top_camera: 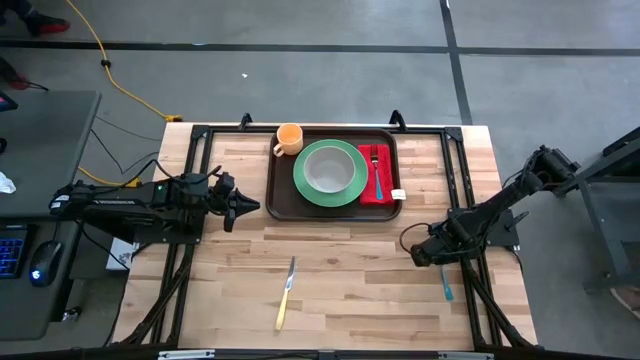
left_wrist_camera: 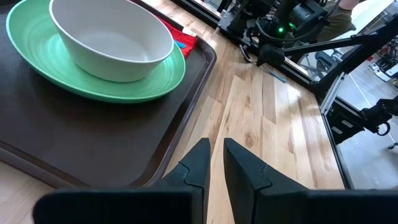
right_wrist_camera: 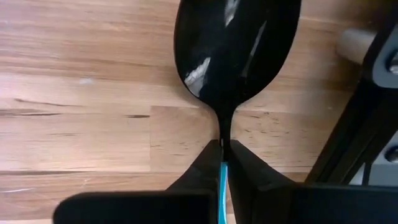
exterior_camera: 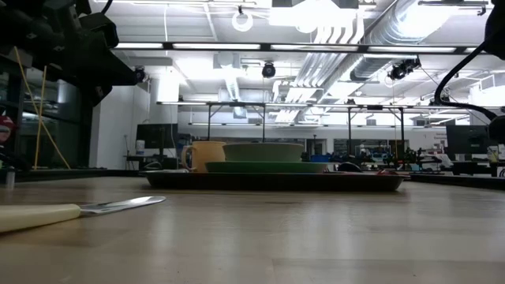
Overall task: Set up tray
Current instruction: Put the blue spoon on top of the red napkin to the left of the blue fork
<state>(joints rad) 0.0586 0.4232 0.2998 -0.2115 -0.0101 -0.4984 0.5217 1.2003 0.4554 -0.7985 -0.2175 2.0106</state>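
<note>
On the far half of the wooden table (top_camera: 340, 260) lies the tray (top_camera: 283, 196), dark brown, holding a green plate (top_camera: 307, 188) with a white bowl (top_camera: 329, 170), a red napkin (top_camera: 384, 190) under a fork (top_camera: 375, 172), and an orange mug (top_camera: 288, 138). No writing on any of them can be read. Well apart from it, at the table's right edge, the right gripper (right_wrist_camera: 222, 149) is clamped on the neck of a spoon (right_wrist_camera: 236, 43) with a blue handle. Just left of the tray hovers the left gripper (left_wrist_camera: 215, 147), fingers slightly parted, holding nothing. A yellow-handled knife (top_camera: 286, 295) lies near the front.
</note>
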